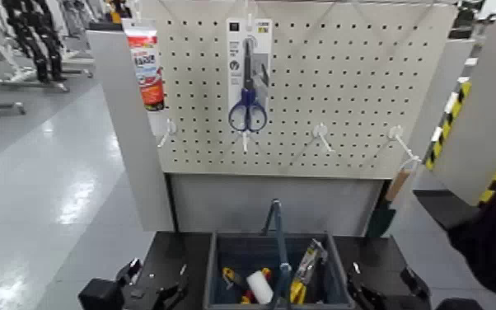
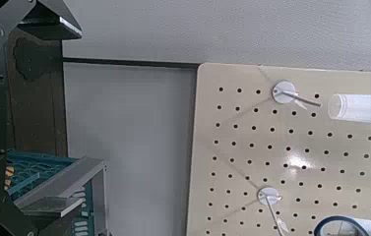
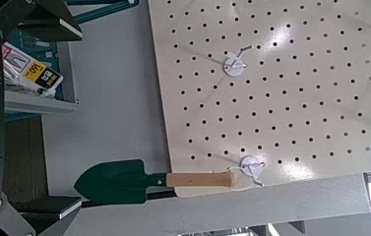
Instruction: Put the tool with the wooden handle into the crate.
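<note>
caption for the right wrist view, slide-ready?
Wooden-handled trowel hanging by its loop from a pegboard hook, crate beyond, before pickup.

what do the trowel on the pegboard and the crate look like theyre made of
Tool with the wooden handle: handle looks like pale, unvarnished wood, matte tan; head looks like painted metal, a dark green, smooth, thin blade. Crate: probably moulded plastic, dull grey-blue with thin, even walls. Pegboard: cream perforated sheet, material unclear.
</note>
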Robot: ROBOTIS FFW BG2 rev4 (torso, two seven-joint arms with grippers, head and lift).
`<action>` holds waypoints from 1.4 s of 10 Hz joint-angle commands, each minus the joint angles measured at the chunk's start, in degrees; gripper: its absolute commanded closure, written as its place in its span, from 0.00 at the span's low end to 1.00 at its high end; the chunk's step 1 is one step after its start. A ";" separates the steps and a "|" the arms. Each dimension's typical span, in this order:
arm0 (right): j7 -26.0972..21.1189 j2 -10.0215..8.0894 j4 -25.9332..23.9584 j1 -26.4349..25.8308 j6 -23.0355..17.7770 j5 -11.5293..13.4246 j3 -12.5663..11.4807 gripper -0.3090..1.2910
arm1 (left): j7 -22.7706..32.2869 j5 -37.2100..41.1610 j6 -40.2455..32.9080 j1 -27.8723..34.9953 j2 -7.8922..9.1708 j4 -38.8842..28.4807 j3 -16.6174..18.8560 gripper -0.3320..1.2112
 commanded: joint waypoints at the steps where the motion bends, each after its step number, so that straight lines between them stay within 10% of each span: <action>1: 0.00 0.15 0.06 0.09 -0.13 -0.07 -0.08 0.27 | 0.00 0.00 0.29 0.08 0.10 -0.21 0.01 0.29; 6: 0.00 0.15 -0.82 0.35 1.10 0.98 -2.10 0.27 | 0.00 0.09 1.08 0.17 0.36 -0.30 0.01 0.29; 11: 13.01 0.15 -5.12 -2.28 9.71 4.94 -13.00 0.27 | -0.61 0.70 1.87 0.08 0.36 -0.30 0.01 0.29; 14: 20.57 -2.23 -4.51 -5.36 15.34 1.95 -17.48 0.27 | -0.79 0.79 1.87 0.00 0.36 -0.30 0.01 0.29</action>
